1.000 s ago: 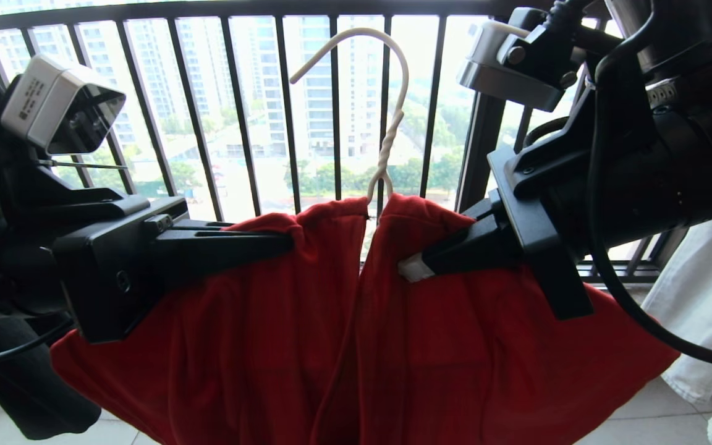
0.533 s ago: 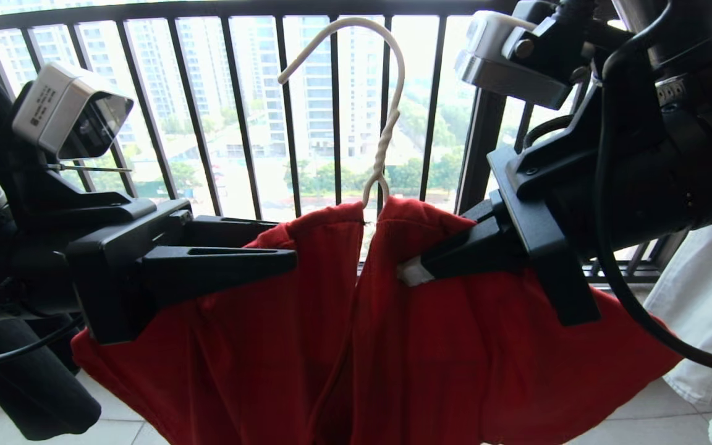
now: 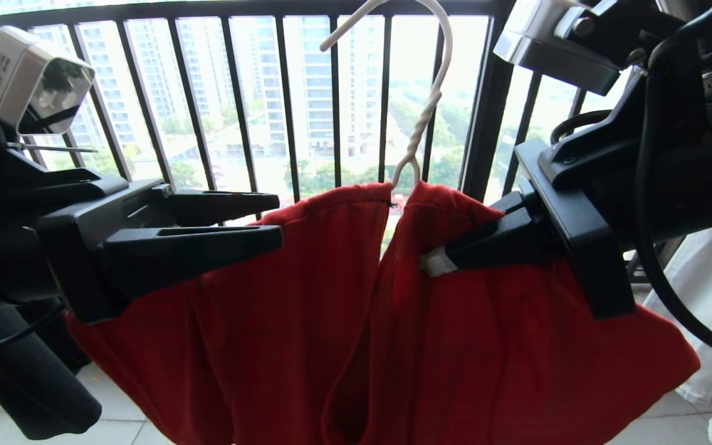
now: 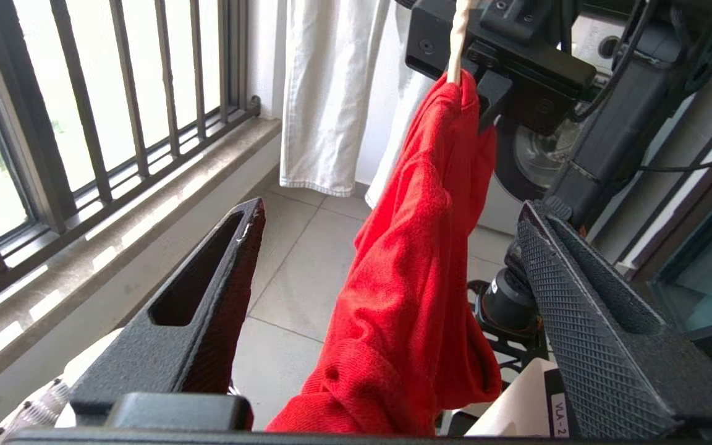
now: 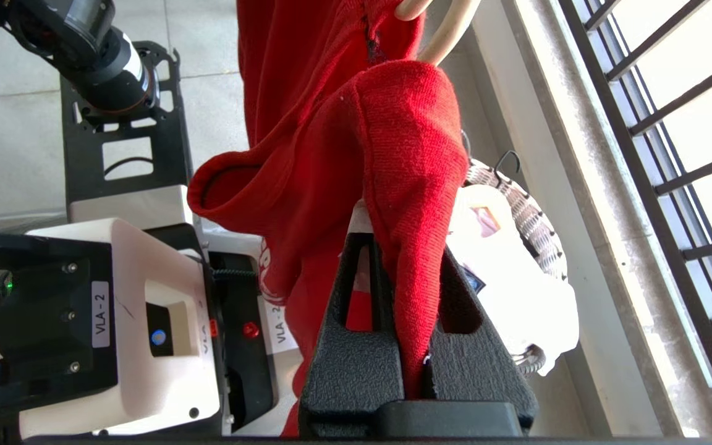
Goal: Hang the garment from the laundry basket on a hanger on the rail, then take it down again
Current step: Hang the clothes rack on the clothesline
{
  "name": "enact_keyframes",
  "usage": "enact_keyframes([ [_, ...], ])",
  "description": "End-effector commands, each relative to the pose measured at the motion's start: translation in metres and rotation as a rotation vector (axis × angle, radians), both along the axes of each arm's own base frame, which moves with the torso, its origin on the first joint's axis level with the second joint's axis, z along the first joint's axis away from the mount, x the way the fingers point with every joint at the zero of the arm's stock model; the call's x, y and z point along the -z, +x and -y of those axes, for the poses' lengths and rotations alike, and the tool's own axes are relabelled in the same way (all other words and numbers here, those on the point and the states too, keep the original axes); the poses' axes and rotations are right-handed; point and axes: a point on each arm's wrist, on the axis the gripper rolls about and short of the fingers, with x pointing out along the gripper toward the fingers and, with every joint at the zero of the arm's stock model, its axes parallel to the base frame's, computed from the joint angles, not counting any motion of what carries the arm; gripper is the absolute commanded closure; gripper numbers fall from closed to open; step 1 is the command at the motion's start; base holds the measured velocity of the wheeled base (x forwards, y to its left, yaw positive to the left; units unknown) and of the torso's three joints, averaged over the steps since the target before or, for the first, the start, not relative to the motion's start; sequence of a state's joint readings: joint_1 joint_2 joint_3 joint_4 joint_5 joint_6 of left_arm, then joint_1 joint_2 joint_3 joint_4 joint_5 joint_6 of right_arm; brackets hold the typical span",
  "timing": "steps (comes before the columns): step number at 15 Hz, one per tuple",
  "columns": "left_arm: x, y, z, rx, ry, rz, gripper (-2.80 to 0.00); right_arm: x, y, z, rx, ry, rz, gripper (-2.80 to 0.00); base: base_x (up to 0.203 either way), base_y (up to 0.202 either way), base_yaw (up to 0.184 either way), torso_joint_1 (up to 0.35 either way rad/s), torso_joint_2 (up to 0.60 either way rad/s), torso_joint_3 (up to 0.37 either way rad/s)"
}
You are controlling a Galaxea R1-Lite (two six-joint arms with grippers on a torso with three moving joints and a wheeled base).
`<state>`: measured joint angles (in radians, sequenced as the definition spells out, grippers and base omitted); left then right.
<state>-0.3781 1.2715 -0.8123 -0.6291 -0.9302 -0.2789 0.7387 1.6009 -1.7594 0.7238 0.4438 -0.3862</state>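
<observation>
Red garment [image 3: 306,321] hangs between spread left gripper [image 4: 387,247]; right gripper [image 5: 415,290] apparently clamps its shoulder.

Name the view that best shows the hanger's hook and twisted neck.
Head view: the hanger rises from the red T-shirt, its hook cut off at the top. Left wrist view shows only a short stretch of neck; right wrist view only two wire ends.

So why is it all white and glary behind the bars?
Head view: daylight behind the railing washes out the sky, leaving the bars dark. Left wrist view: the same window glare. Right wrist view: sunlit stripes on the ledge; the shirt is evenly lit and sharp.
</observation>
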Motion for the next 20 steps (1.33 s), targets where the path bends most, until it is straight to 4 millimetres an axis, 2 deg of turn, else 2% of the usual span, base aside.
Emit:
enact_keyframes([
  [1,-0.006,-0.001,-0.002,-0.024,-0.013,0.021,-2.80,-0.001,-0.004,0.006,0.003,-0.001,0.002,0.00,0.000,0.000,0.000,0.000,0.00,0.000],
  [8,-0.018,0.004,-0.025,-0.144,-0.028,0.062,-2.80,0.001,-0.001,0.017,0.044,-0.007,-0.003,0.00,0.000,0.000,0.000,0.000,0.00,0.000],
  [9,-0.019,0.004,-0.025,-0.145,-0.028,0.070,0.00,0.002,0.000,0.018,0.054,-0.008,-0.004,0.00,0.000,0.000,0.000,0.000,0.00,0.000],
  [12,-0.022,0.008,-0.024,-0.149,-0.032,0.070,0.00,0.002,0.003,0.027,0.092,-0.011,-0.003,0.00,0.000,0.000,0.000,0.000,0.00,0.000],
  [17,-0.024,0.006,-0.024,-0.162,-0.042,0.062,0.00,-0.009,-0.005,0.049,0.170,0.012,0.040,0.00,0.000,0.000,0.000,0.000,0.00,0.000],
  [20,-0.025,0.005,-0.022,-0.184,-0.054,0.061,0.00,-0.009,0.001,0.065,0.319,-0.025,0.066,0.00,0.000,0.000,0.000,0.000,0.00,0.000],
])
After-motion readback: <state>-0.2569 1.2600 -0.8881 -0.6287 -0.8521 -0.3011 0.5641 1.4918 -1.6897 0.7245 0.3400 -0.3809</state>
